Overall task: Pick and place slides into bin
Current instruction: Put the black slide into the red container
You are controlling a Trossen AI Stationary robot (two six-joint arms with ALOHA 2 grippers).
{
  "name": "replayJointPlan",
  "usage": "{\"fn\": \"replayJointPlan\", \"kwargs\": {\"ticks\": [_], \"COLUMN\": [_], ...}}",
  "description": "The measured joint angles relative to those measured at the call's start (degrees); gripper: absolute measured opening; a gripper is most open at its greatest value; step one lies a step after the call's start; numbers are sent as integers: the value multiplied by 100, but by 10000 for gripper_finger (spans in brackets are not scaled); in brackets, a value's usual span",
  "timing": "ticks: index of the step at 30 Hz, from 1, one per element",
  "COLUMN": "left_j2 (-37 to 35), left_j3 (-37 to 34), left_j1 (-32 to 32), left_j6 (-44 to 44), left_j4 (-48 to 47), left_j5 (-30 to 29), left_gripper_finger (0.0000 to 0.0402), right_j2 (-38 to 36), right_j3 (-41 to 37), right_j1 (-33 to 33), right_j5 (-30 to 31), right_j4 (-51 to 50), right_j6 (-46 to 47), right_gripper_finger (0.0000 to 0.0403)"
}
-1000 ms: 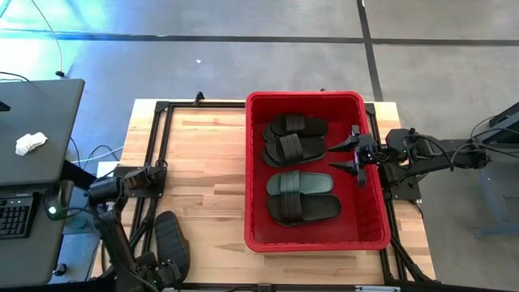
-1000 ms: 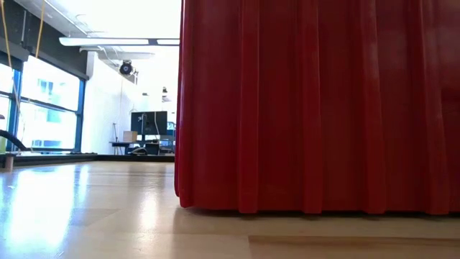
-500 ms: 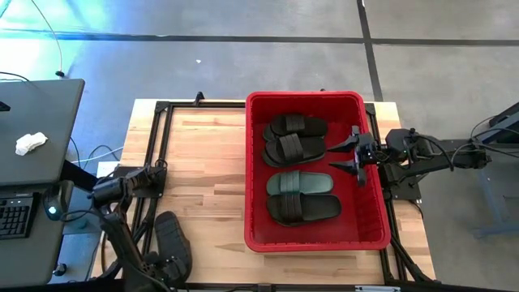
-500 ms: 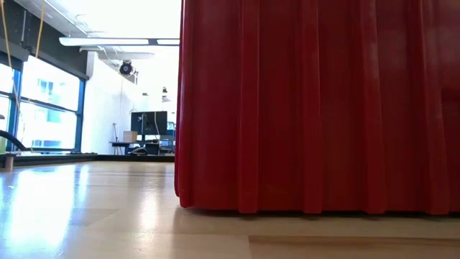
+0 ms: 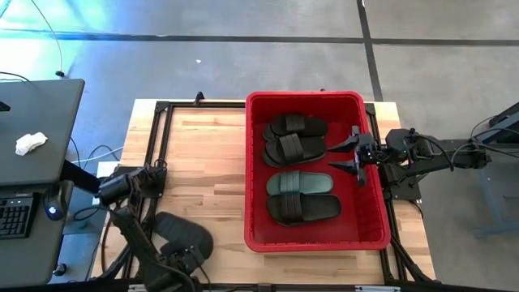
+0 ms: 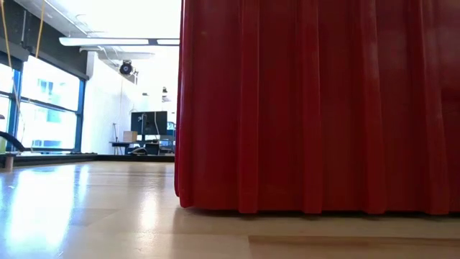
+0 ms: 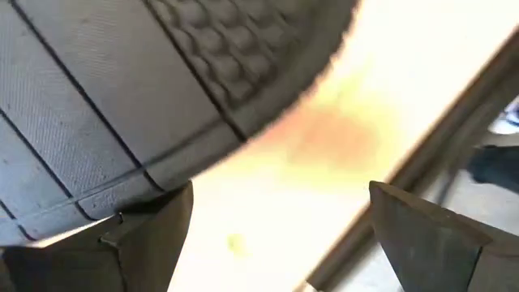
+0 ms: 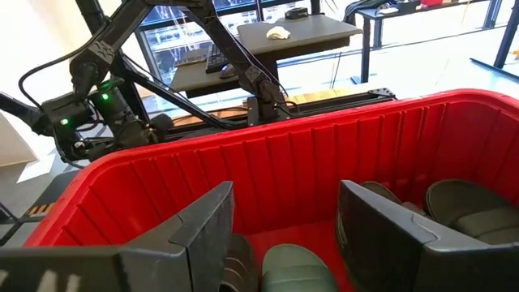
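The red bin (image 5: 369, 231) stands on the table's right half, and its wall fills much of the low view (image 6: 316, 108). Inside lie two black slides (image 5: 293, 138), a dark green slide (image 5: 298, 183) and another black slide (image 5: 302, 209). One more black slide (image 5: 185, 238) is at the near left corner of the table, and its ribbed sole shows in the left wrist view (image 7: 122, 97). My left gripper (image 5: 188, 255) is open right at this slide. My right gripper (image 5: 357, 154) is open and empty above the bin's right rim, and also shows in its own wrist view (image 8: 284, 235). My left gripper meets the black slide with one finger (image 7: 150, 239), which lies against the edge of the slide's sole (image 7: 154, 182). The other finger (image 7: 426, 235) stands apart from the slide over bare table. The frames do not show whether the strap is hooked.
A black metal frame (image 5: 158, 130) runs around the table top. Bare wood lies between this frame and the bin. A dark side desk (image 5: 36, 130) with a white cloth stands off the table's left edge.
My left gripper has moved toward the table's right edge along the near edge. The black slide beside it has turned from lying near-to-far to lying more crosswise, and has shifted a little to the right.
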Motion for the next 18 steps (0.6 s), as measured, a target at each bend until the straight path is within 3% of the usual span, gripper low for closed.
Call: {"fn": "replayJointPlan", "kwargs": {"ticks": [6, 13, 18], "left_j2": [0, 0, -4], "left_j3": [0, 41, 459], "left_j1": [407, 598, 600], "left_j6": [808, 1528, 1812], "left_j4": [-480, -137, -77], "left_j5": [-5, 377, 195], "left_gripper_finger": [354, 353, 353], "right_j2": [0, -2, 0], "right_j3": [0, -2, -2], "right_j1": [0, 1, 1], "right_j5": [0, -94, -94], "right_j4": [0, -94, -170], "right_j6": [25, 133, 94], "right_gripper_finger": [213, 213, 213]}}
